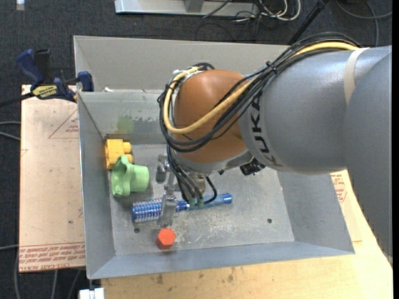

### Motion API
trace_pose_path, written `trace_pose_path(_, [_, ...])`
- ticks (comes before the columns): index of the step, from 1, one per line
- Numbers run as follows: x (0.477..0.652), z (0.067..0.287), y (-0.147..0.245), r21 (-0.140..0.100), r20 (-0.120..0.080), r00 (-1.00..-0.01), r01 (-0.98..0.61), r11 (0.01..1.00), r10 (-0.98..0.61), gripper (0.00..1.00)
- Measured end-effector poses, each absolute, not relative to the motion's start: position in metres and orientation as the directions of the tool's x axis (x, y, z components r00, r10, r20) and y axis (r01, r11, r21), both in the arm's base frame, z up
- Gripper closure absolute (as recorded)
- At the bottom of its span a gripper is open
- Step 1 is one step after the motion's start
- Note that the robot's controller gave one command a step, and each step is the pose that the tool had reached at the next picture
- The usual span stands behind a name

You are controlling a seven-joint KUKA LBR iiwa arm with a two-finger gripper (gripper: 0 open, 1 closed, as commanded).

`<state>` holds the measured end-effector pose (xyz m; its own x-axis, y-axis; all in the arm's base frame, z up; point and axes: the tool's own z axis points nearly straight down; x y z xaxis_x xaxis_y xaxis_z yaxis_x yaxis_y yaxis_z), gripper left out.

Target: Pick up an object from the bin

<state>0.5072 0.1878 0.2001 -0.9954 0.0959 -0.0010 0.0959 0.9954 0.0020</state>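
Your gripper [182, 203] hangs low in the grey metal bin [255, 226], near the front of its floor and left of centre, beneath the rounded orange cover [209, 114] at the wrist of the grey arm [324, 111], which enters from the right with black and yellow cables [187, 131] looped round the cover. You cannot tell from this angle whether the jaws are parted or closed, as the wrist and its wiring hide much of the gripper; nothing can be seen clamped between them. Directly under the gripper lies a blue brush [147, 212], flat on the bin floor: its bristled blue-and-white head points left and sits just to the left of the gripper, while its slim blue handle emerges on the right, angled slightly toward the back. The gripper's metal parts meet the brush about where head joins handle, though you cannot say for certain that they touch. Close in front of the brush head rests a small orange-red piece [165, 237], near the front wall. To the left, a pale green moulded thing [129, 178] lies just behind the brush head, and a yellow block [116, 151] sits touching it on the far side, by the left wall
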Motion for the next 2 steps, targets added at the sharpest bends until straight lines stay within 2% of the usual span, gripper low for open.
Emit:
trace_pose_path(1, [0.5058, 0.0704, 0.1638, 0.005, -0.001, -0.970, 0.242, 0.970, 0.242, 0.00])
trace_pose_path(2, [0.5059, 0.0710, 0.1629, 0.004, -0.002, -0.970, 0.243, 0.970, 0.243, 1.00])
